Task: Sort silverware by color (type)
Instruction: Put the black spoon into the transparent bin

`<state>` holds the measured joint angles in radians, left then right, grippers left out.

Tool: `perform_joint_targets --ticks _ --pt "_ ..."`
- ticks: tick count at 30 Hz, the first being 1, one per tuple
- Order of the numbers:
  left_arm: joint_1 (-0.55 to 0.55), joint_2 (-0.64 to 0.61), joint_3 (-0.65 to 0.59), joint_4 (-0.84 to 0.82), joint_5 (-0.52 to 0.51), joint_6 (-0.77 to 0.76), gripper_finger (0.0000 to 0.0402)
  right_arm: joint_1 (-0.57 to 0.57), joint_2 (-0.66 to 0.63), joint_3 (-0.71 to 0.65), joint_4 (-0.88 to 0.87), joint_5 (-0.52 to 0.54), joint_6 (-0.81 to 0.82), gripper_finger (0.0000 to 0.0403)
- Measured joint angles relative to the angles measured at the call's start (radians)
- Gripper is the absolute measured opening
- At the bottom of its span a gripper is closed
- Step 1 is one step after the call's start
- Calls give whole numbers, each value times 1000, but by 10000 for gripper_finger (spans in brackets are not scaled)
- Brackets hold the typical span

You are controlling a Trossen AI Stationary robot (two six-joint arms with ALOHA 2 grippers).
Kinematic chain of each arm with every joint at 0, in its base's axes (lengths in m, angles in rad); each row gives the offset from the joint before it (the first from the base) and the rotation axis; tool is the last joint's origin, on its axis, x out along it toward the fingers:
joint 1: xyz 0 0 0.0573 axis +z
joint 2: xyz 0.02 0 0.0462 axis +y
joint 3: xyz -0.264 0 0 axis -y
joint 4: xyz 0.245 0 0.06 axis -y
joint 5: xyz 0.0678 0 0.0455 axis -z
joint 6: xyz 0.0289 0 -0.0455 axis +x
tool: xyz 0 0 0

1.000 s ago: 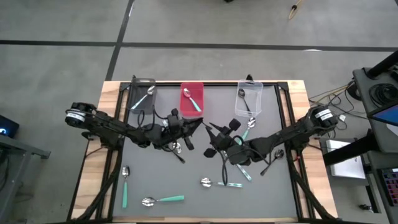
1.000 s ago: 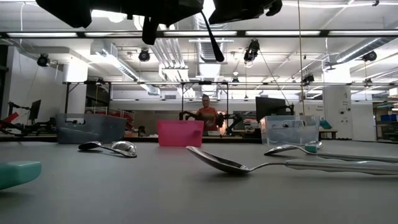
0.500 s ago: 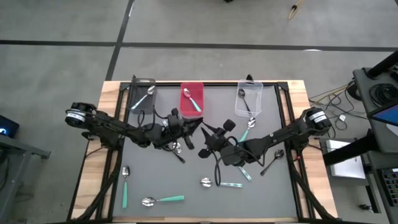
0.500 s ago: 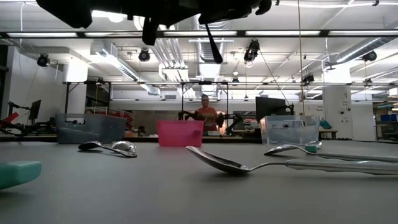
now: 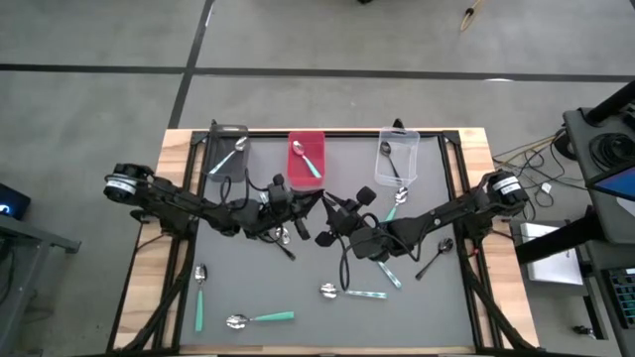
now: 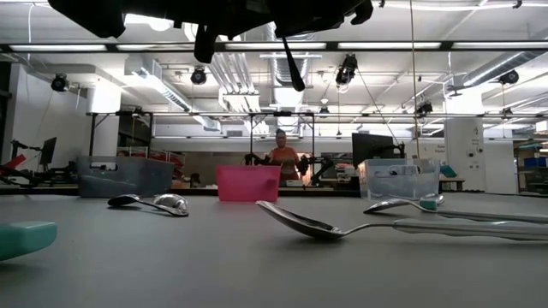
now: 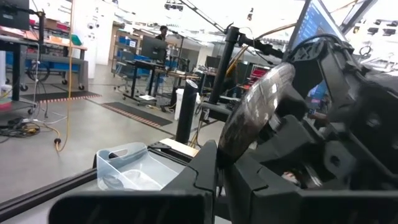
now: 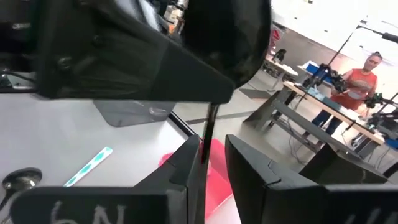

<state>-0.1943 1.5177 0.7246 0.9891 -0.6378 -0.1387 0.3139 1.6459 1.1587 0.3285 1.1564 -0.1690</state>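
Above the table's middle, my left gripper (image 5: 314,202) is shut on a black spoon (image 6: 291,64). The spoon's shiny bowl (image 7: 255,112) sticks out past the fingertips. My right gripper (image 5: 330,211) faces it from the table's right and is open. The spoon's thin handle (image 8: 208,127) runs down into the gap between its fingers, close to one finger (image 8: 186,168); I cannot tell whether they touch. More spoons lie flat on the table: teal-handled ones (image 5: 198,295) (image 5: 260,318), a pale-handled one (image 5: 349,292) and a black one (image 5: 434,258). My left gripper pinches the black spoon between its two fingers at the neck just behind the bowl (image 7: 227,148), coming level from the table's left. The spoon is lifted clear of the table. Its handle (image 6: 292,67) slants down below the fingers.
Three bins stand along the far edge: a grey one (image 5: 226,151), a red one (image 5: 306,157) and a clear one (image 5: 397,159), each holding a spoon. A silver spoon (image 5: 283,235) lies under my left arm, and another spoon (image 5: 396,204) lies near the clear bin. A person stands in the room beyond.
My right gripper has moved toward the table's left and slightly toward the far edge, closing in on my left gripper until its fingers reach the hanging spoon handle. My left gripper has kept the spoon still.
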Motion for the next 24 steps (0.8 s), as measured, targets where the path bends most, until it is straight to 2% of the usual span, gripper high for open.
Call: perform_joint_targets --ticks 7,11,18,21,24 --pt "1 0 0 -3 1 -2 0 -3 0 0 2 2 4 92" --pt "1 0 0 10 77 5 0 -15 0 0 0 -13 15 93" --pt "1 0 0 10 49 -13 0 -15 0 0 -1 -21 5 46" --pt "1 0 0 4 3 -13 0 -15 0 0 -1 -23 4 21" --pt "1 0 0 1 -6 -6 0 -13 0 0 -1 -22 5 12"
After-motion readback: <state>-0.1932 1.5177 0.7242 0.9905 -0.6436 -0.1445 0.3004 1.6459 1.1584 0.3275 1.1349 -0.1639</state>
